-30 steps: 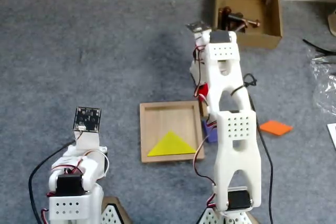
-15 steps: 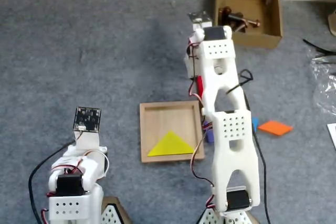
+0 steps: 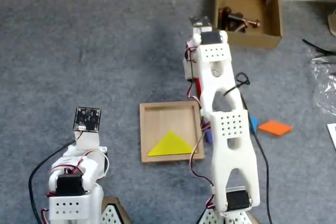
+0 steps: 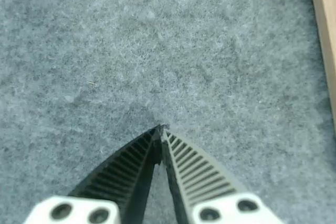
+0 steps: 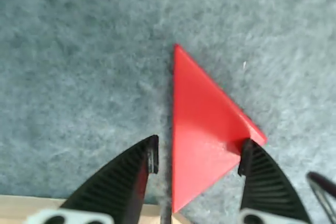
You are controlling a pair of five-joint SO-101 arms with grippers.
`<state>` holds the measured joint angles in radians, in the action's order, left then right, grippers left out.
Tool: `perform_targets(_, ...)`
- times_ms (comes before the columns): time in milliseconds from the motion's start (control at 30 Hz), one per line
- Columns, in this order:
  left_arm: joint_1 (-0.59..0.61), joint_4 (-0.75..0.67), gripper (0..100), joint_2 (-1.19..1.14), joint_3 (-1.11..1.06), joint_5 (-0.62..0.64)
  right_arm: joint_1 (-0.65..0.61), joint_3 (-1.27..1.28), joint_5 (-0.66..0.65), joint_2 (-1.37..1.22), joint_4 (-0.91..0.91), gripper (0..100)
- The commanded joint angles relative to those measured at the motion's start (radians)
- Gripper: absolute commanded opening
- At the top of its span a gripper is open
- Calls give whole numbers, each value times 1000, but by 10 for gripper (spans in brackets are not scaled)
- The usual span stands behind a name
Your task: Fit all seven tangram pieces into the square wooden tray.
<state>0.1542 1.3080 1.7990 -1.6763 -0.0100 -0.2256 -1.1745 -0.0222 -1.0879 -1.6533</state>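
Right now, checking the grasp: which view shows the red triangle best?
The right wrist view: the red triangle lies nearly whole within the open right pincer. The high view has a red sliver beside the arm; the left wrist view faces carpet.

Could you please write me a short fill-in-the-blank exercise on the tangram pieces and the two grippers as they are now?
The lone piece in the wooden tray is ____.
The triangle between the fingers of the open right gripper is ____.
The left gripper, over bare carpet, is ____.
Missing words: yellow; red; shut.
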Motion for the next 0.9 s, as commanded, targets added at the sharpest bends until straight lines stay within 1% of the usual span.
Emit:
perform_targets(0,10,5,6,-2,-21,5,31,-36,2,8,33,239)
perform_targets(233,10,5,6,-2,-21,5,44,-38,2,13,27,239)
perform_targets(467,10,5,6,-2,-21,5,42,-62,-3,76,12,243)
perform_targets(533,10,5,6,-2,-21,5,42,-58,-40,79,10,275)
perform_targets(633,10,5,6,-2,-21,5,42,-58,-52,79,7,323)
perform_targets(867,10,5,6,-2,-21,5,30,-58,-57,79,16,324)
